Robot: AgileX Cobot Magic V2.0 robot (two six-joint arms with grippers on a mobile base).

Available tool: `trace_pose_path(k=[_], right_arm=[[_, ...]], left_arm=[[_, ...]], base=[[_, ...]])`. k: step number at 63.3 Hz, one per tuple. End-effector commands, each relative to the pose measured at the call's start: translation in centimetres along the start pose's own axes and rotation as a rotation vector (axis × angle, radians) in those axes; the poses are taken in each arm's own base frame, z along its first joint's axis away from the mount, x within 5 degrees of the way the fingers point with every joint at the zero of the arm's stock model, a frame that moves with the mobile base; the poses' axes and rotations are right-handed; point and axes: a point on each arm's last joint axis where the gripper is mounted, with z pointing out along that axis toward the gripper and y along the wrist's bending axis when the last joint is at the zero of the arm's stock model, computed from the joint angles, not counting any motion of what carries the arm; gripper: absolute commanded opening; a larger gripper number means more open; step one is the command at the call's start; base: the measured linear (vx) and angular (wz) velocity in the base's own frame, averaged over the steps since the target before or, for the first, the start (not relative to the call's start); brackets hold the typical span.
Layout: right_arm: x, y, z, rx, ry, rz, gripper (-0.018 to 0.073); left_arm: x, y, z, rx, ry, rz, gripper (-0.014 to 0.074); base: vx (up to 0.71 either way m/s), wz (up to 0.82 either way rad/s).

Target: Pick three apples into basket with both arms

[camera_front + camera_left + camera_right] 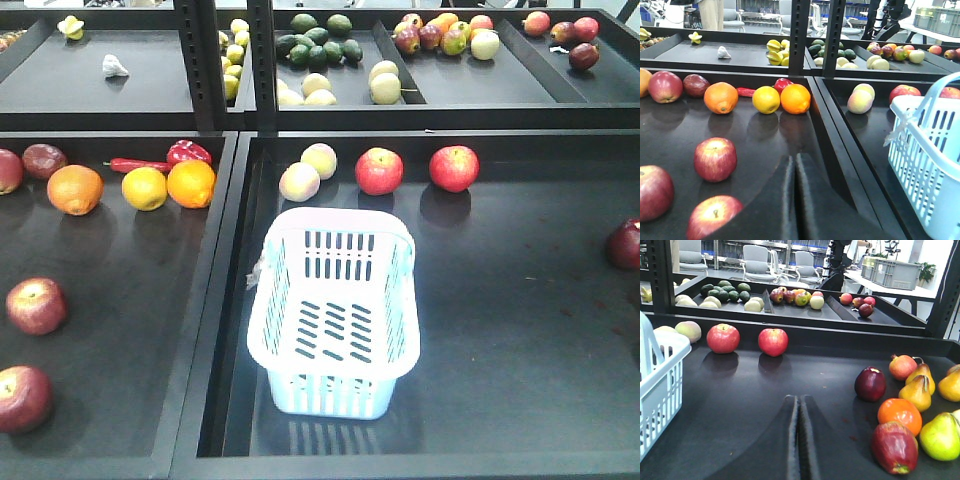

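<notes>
While the left hand (794, 164) and right hand (799, 402) hang low, each is closed.

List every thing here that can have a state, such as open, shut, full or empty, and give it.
basket: upright, empty
left gripper: shut, holding nothing
right gripper: shut, holding nothing
apple behind the basket: resting on the tray, not in the basket
apple to its right: resting on the tray, not in the basket
</notes>
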Motion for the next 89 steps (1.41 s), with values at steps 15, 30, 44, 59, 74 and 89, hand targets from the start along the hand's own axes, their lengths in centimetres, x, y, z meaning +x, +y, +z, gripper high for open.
trace_pose_path(k=[15,30,44,59,74,89], right_arm=[[-0.41,-0.05,-0.09,0.011,-0.082,-0.005,-0.0009],[-0.41,-0.05,-0.09,0.011,-0.082,-0.005,-0.0009],[-0.41,-0.05,-0.09,0.011,-0.082,-0.005,-0.0009],[-0.41,-0.05,-0.09,0.011,-0.082,-0.005,-0.0009],[-0.41,-0.05,-0.09,0.011,-0.082,-0.005,-0.0009],[-0.41,-0.05,-0.09,0.011,-0.082,-0.005,-0.0009]], left_arm=[[-0.17,-0.08,0.0,0.018,-0.065,-0.008,-0.0006],[-0.17,-0.08,0.0,0.018,-0.065,-0.008,-0.0006],[-0.17,-0.08,0.0,0.018,-0.065,-0.008,-0.0006],[-0.17,-0.08,0.0,0.018,-0.065,-0.008,-0.0006],[-0.17,-0.08,0.0,0.018,-0.065,-0.008,-0.0006],[-0.17,-0.08,0.0,0.018,-0.065,-0.008,-0.0006]], base=[[0.12,-0.01],[0.11,-0.03],[0.09,-0.05],[0.04,0.0],[0.0,0.02],[0.0,0.0]])
